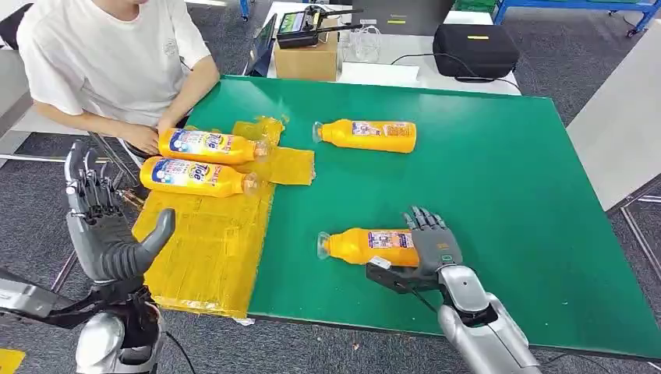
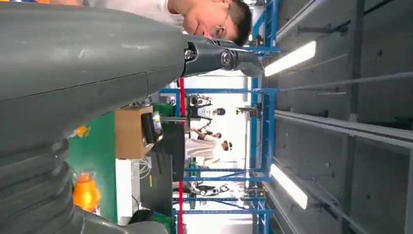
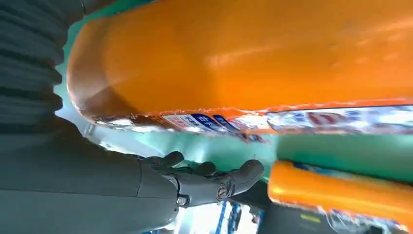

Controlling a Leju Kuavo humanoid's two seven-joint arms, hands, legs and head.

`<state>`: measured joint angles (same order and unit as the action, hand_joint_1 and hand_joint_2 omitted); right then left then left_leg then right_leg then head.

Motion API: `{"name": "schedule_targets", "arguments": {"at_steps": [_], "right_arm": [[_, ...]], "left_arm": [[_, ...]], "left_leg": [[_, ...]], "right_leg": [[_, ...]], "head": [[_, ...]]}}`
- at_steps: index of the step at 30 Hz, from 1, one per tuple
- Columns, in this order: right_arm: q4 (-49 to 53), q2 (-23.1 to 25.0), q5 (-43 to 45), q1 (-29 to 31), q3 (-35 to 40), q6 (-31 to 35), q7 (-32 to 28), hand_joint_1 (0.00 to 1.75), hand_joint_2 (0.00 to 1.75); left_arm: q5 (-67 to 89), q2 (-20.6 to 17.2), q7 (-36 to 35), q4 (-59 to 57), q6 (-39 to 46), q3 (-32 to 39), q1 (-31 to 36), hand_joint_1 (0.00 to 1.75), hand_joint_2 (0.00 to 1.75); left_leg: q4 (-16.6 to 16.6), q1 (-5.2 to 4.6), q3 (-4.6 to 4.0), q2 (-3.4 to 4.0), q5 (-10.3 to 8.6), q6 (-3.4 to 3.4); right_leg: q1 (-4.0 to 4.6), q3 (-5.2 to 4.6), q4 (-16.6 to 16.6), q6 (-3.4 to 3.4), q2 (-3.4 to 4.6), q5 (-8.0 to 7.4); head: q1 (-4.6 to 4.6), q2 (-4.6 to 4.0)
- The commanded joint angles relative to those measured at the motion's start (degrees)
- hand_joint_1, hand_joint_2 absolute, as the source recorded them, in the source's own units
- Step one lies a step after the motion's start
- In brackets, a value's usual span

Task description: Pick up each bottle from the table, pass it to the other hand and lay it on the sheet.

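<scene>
We see open green table point(image 1: 499, 179) right of and beyond the right hand point(image 1: 431, 243). The far bottle point(image 1: 366, 134) lies apart from the near bottle point(image 1: 368, 246), bare surface between. Two bottles point(image 1: 204, 160) crowd the yellow sheet's point(image 1: 204, 257) far end; its near part is bare. A person point(image 1: 117, 58) sits at the far-left corner.

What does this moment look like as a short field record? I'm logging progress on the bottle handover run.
bottles on sheet: two, upper sheet bottle and lower sheet bottle, lying on the yellow sheet
bottles on table: two, far bottle and near bottle, lying on the green table
right hand: at the base end of the near bottle; grip cannot be confirmed
left hand: raised beside the sheet, fingers apart, holding nothing
person: seated at the table's far left corner
</scene>
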<state>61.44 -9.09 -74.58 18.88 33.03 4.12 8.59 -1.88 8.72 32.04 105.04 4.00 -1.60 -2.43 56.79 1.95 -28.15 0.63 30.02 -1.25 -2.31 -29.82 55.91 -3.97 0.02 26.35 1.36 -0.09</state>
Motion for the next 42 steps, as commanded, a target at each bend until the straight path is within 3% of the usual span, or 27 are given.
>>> {"name": "schedule_targets", "arguments": {"at_steps": [1,3,4,9,11,13,14,22,26,27,31,32,35,37,39,42], "right_arm": [[-4.54,-4.92,5.87,5.18,2.73,-7.12,-0.25,0.00,1.75],[-5.74,-6.24,7.83,5.63,3.30,-8.49,-0.85,0.00,1.75],[-6.54,-6.88,9.74,6.04,3.49,-9.66,-2.12,0.28,1.75],[-6.70,-7.04,9.90,6.14,3.48,-9.68,-2.23,0.28,1.75],[-7.56,-6.91,11.44,6.56,4.21,-10.24,-2.68,1.54,1.75],[-9.31,-7.03,13.64,7.11,4.90,-10.88,-3.70,1.61,1.75],[-11.00,-6.90,15.91,7.51,4.94,-11.23,-4.97,1.73,1.75],[-14.71,-5.67,20.72,8.72,5.77,-8.36,-9.02,1.75,1.75],[-15.37,-5.28,25.74,8.38,5.14,-9.07,-13.88,1.75,1.75],[-15.57,-5.19,31.65,7.74,3.72,-11.13,-18.83,1.75,1.75],[-15.55,-5.91,32.13,7.31,3.89,-11.00,-19.22,1.75,1.75],[-14.65,-5.65,34.67,6.46,2.84,-10.95,-21.65,1.75,1.75],[-6.51,-4.00,42.37,-0.97,-2.53,-7.70,-28.08,1.75,1.75],[2.78,-0.14,46.51,-7.50,-8.07,-3.34,-32.18,1.75,1.75],[12.32,3.36,50.54,-12.23,-12.08,-3.01,-34.80,1.75,1.75],[19.99,6.66,56.36,-14.68,-15.46,-4.16,-37.98,1.75,1.75]], "left_arm": [[-1.45,-0.54,-2.02,-3.35,-1.21,1.14,2.60,0.00,1.75],[-1.50,-0.73,-2.24,-4.09,-1.31,0.81,3.29,0.00,1.75],[-1.66,-0.86,-2.51,-4.80,-1.48,0.53,3.84,0.00,1.75],[-1.66,-0.84,-2.50,-4.94,-1.47,0.46,3.99,0.00,1.75],[-1.64,-1.12,-2.49,-5.38,-1.40,0.01,4.25,0.00,1.75],[-1.94,-1.30,-2.78,-6.30,-1.52,-0.61,4.97,0.00,1.75],[-2.23,-1.44,-2.96,-7.05,-1.61,-1.14,5.62,0.00,1.75],[-2.76,-2.30,-3.18,-7.78,-1.18,-2.47,6.61,0.00,1.75],[-3.44,-2.58,-3.26,-8.58,-1.14,-3.22,7.31,0.00,1.75],[-4.12,-3.01,-3.23,-9.25,-1.28,-3.88,7.86,0.00,1.75],[-4.27,-3.03,-3.18,-9.98,-1.24,-4.23,8.39,0.00,1.75],[-4.38,-3.35,-3.18,-10.15,-1.08,-4.49,8.40,0.00,1.75],[-2.06,-4.36,-9.08,-13.82,2.28,-6.73,8.34,0.00,1.75],[-0.11,-4.07,-12.13,-17.54,1.70,-10.07,6.59,0.00,1.75],[-0.93,-3.07,-13.92,-21.60,-0.63,-13.43,4.53,0.00,1.75],[-4.97,-1.77,-13.16,-26.27,-4.02,-16.63,2.81,0.00,1.75]], "left_leg": [[-0.05,-0.04,0.06,-0.04,-0.01,0.13],[-0.08,-0.04,0.06,-0.19,-0.06,0.18],[-0.11,-0.04,0.10,-0.21,-0.06,0.20],[-0.07,-0.04,0.11,-0.09,-0.02,0.12],[-0.09,-0.05,0.13,-0.12,-0.03,0.12],[-0.15,-0.02,0.19,-0.18,-0.05,0.15],[-0.11,-0.03,0.15,-0.21,-0.05,0.13],[-0.17,0.00,0.28,-0.19,-0.06,0.16],[-0.18,0.02,0.31,-0.14,-0.06,0.15],[-0.12,0.01,0.26,-0.17,-0.05,0.12],[-0.29,0.04,0.36,-0.31,-0.14,0.23],[-0.13,0.03,0.33,-0.16,-0.05,0.14],[-0.33,0.04,0.49,-0.11,-0.12,0.22],[-0.33,0.06,0.59,-0.26,-0.10,0.14],[-0.28,0.02,0.55,-0.25,-0.04,0.12],[-0.26,-0.02,0.40,-0.14,0.03,0.14]], "right_leg": [[0.00,0.05,-0.05,0.14,-0.02,-0.01],[0.01,0.11,-0.12,0.18,-0.15,-0.02],[0.01,0.17,-0.16,0.20,-0.19,-0.03],[0.00,0.13,-0.09,0.15,-0.07,-0.01],[0.00,0.14,-0.10,0.17,-0.09,-0.01],[0.04,0.21,-0.18,0.25,-0.12,-0.03],[0.02,0.17,-0.14,0.20,-0.14,-0.02],[0.06,0.30,-0.22,0.24,-0.12,-0.05],[0.08,0.31,-0.22,0.27,-0.08,-0.05],[0.06,0.26,-0.16,0.21,-0.12,-0.03],[0.13,0.43,-0.38,0.35,-0.24,-0.11],[0.09,0.31,-0.20,0.22,-0.11,-0.03],[0.12,0.45,-0.38,0.37,-0.11,-0.09],[0.12,0.56,-0.39,0.28,-0.26,-0.01],[0.07,0.57,-0.28,0.24,-0.26,0.03],[0.02,0.39,-0.17,0.25,-0.05,0.04]], "head": [[0.02,0.00],[0.00,0.00],[0.00,0.00],[0.00,0.00],[0.00,0.00],[0.02,0.00],[0.00,0.00],[0.00,0.00],[0.00,0.00],[0.00,0.00],[0.00,0.00],[-0.02,0.00],[0.00,0.00],[0.00,0.00],[0.00,0.00],[0.02,0.00]]}}
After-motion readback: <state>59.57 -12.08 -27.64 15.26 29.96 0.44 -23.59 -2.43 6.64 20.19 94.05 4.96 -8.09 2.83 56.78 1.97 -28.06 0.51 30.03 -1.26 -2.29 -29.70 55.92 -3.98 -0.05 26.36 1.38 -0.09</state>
